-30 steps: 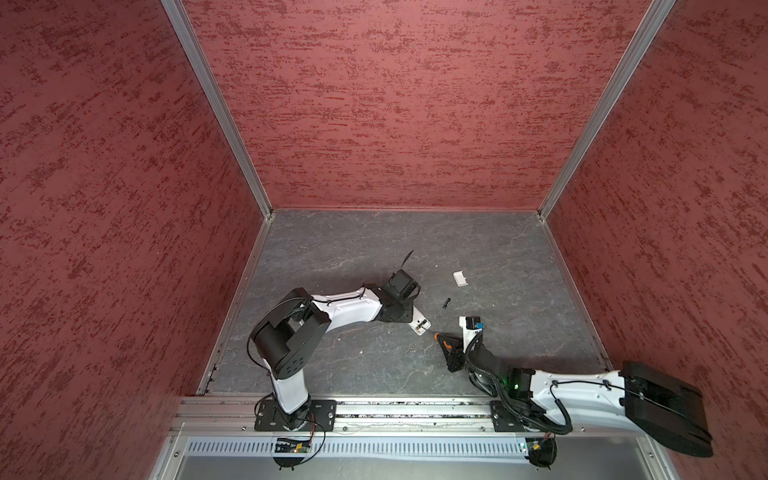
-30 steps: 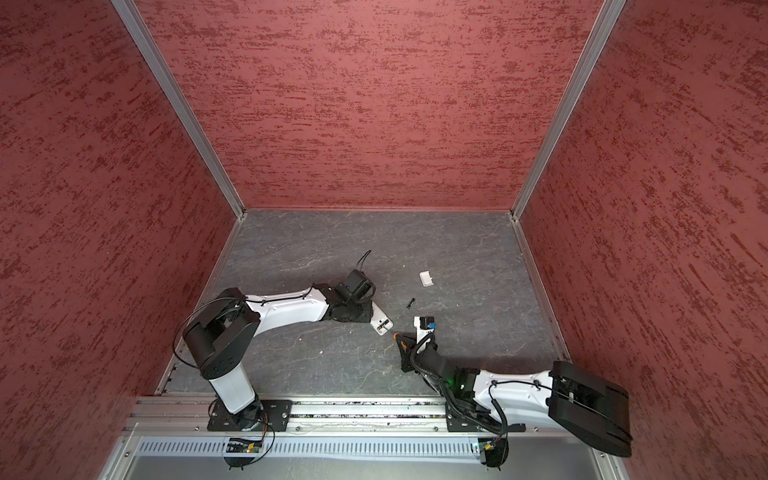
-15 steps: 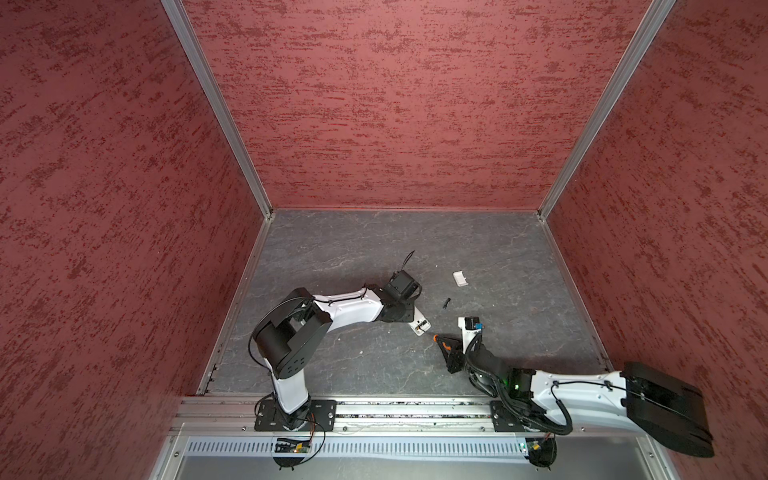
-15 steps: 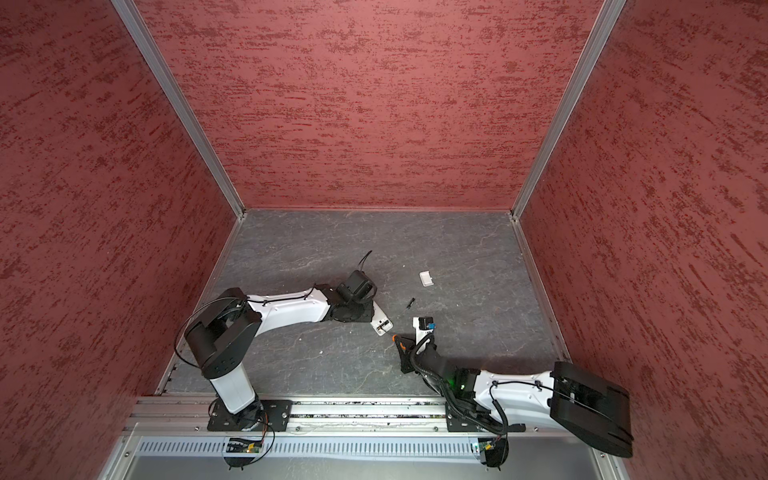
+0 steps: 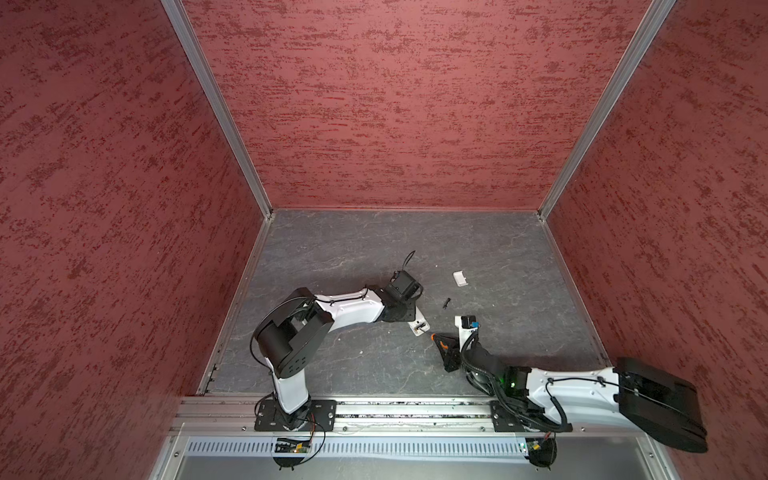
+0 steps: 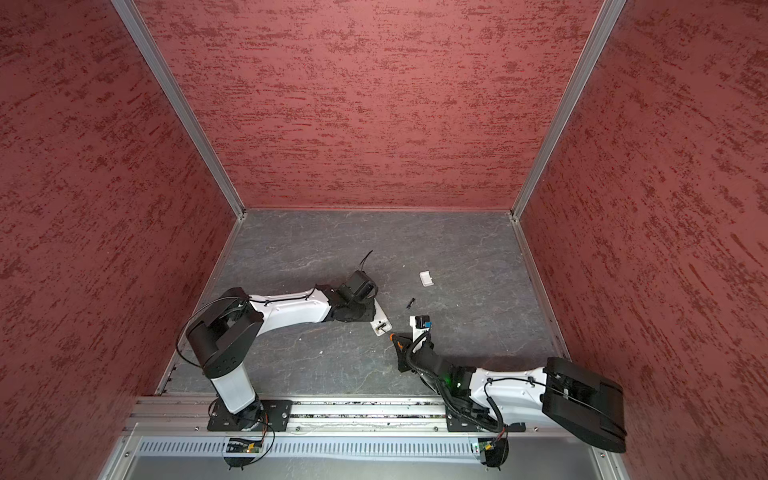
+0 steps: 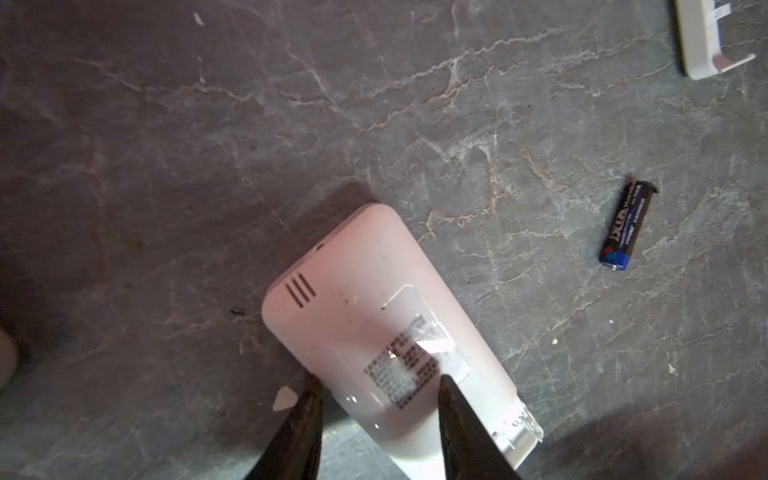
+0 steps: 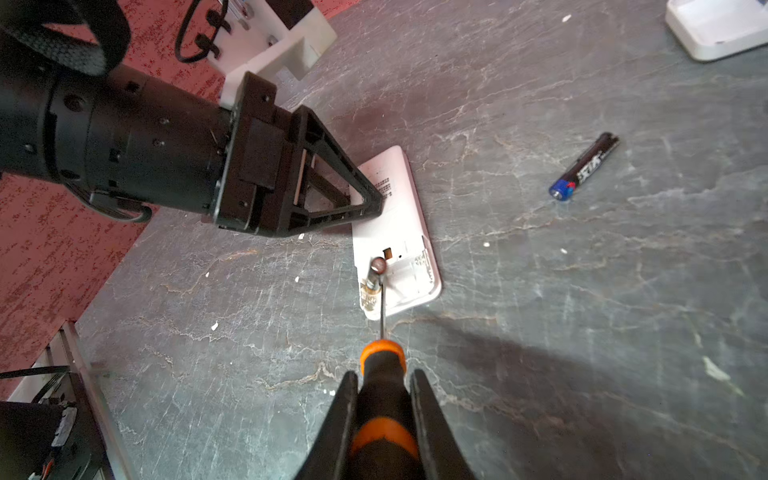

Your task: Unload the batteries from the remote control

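red textured walls point(image 5: 374, 104), grey veined floor point(image 5: 353, 249), metal frame point(image 5: 216, 104)

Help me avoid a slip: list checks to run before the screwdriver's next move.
1. Left gripper clamps the white plastic remote control: ok.
2. Right gripper shut on the orange-and-black screwdriver: ok.
3. Screwdriver tip at the small metal-ended battery in the open compartment: ok.
4. That battery lifted free of its contacts: cannot tell.
5. Loose dark blue-ended cylindrical battery lies apart from the remote: ok.
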`<act>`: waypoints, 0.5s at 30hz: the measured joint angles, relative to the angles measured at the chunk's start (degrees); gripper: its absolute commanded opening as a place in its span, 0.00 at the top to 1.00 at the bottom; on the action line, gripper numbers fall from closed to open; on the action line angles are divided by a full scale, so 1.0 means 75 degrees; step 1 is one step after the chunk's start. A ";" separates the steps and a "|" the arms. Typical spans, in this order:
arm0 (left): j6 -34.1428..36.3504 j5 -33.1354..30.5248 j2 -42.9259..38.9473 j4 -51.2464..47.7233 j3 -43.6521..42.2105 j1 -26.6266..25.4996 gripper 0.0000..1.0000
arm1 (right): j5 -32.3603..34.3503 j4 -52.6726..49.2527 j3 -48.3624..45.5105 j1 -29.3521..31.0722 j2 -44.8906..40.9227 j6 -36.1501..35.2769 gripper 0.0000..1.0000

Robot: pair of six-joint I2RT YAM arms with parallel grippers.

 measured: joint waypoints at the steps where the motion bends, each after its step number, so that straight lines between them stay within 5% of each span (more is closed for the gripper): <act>1: -0.0012 0.0000 0.0000 0.0000 0.0000 -0.0003 0.56 | -0.0003 -0.0032 0.0000 0.0000 -0.0035 0.0000 1.00; 15: -0.0047 -0.0009 0.0003 0.0032 -0.0006 -0.0009 0.56 | -0.0041 -0.0901 0.0358 0.0003 -0.0743 -0.0154 1.00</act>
